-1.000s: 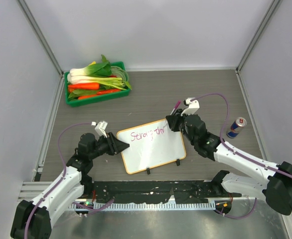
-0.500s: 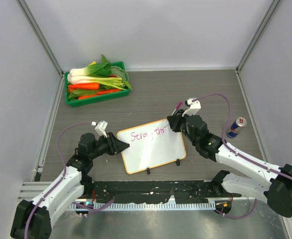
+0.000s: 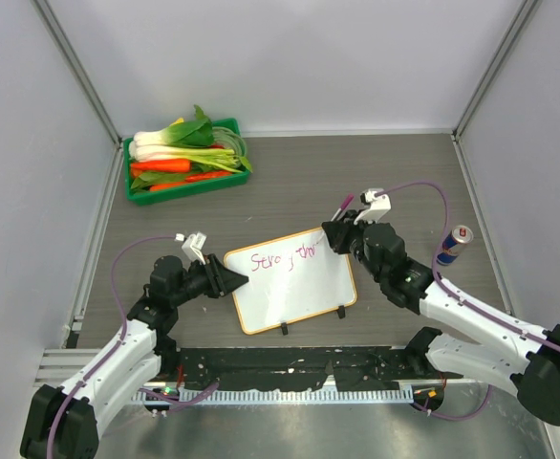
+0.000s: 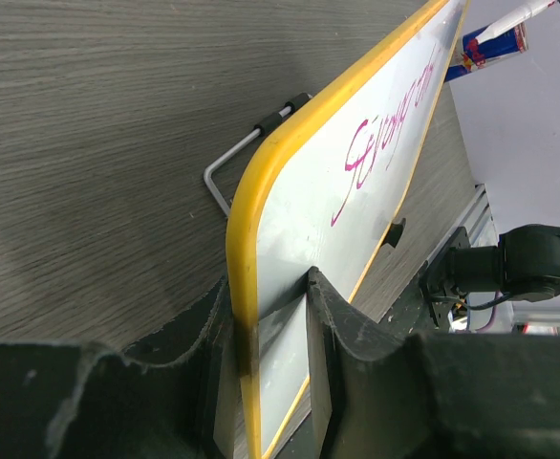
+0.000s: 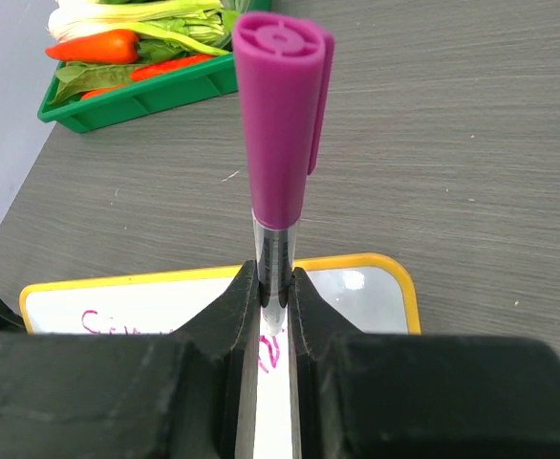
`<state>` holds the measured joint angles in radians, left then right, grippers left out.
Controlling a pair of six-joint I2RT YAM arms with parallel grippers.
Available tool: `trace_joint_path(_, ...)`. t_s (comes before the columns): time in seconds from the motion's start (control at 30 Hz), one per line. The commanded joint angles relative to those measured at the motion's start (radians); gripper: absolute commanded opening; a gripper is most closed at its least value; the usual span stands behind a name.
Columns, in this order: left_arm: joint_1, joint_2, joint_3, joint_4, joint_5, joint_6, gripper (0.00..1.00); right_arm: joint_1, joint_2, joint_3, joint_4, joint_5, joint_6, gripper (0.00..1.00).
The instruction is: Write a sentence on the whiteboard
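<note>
The whiteboard [image 3: 299, 287], white with an orange-yellow frame, stands propped at a slant on the table between the arms. My left gripper [image 3: 230, 280] is shut on its left edge; in the left wrist view the fingers [image 4: 326, 330] clamp the frame of the whiteboard [image 4: 290, 220]. The sentence [image 3: 280, 256] is one pink line near the top edge, starting "Strong", and it also shows in the left wrist view [image 4: 380, 143]. My right gripper [image 3: 333, 235] is shut on a marker [image 5: 278, 143] with a magenta cap on its rear end. The marker tip rests on the whiteboard [image 5: 366, 287] at the line's right end [image 5: 269, 352].
A green tray [image 3: 184, 158] of vegetables stands at the back left. A blue energy drink can [image 3: 454, 245] stands right of the right arm. The board's two black feet [image 3: 285, 329] point toward the arm bases. Walls enclose the table on three sides.
My right gripper with the marker has shifted slightly right along the top of the board, and the second pink word has grown. The left gripper and board have not moved.
</note>
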<state>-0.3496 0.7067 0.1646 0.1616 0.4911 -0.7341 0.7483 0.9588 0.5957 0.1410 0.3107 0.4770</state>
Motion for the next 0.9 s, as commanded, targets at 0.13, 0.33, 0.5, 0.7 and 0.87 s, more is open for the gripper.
trace_joint_path(0.13, 0.008, 0.008, 0.003, -0.037, -0.071, 0.052, 0.0, -0.004, 0.0, -0.019, 0.039, -0.002, -0.005, 0.01)
trace_joint_path(0.33, 0.008, 0.004, 0.003, -0.043, -0.071, 0.05, 0.0, -0.004, 0.031, -0.03, 0.061, 0.001, 0.006, 0.01)
trace_joint_path(0.5, 0.008, 0.002, 0.001, -0.043, -0.074, 0.05, 0.0, -0.004, 0.04, -0.033, 0.068, 0.01, 0.009, 0.01)
trace_joint_path(0.7, 0.008, 0.004, 0.001, -0.043, -0.074, 0.05, 0.0, -0.004, 0.011, -0.046, 0.068, 0.028, 0.009, 0.01)
trace_joint_path(0.87, 0.008, 0.008, 0.001, -0.039, -0.072, 0.05, 0.0, -0.004, -0.017, -0.056, 0.075, 0.047, 0.009, 0.01)
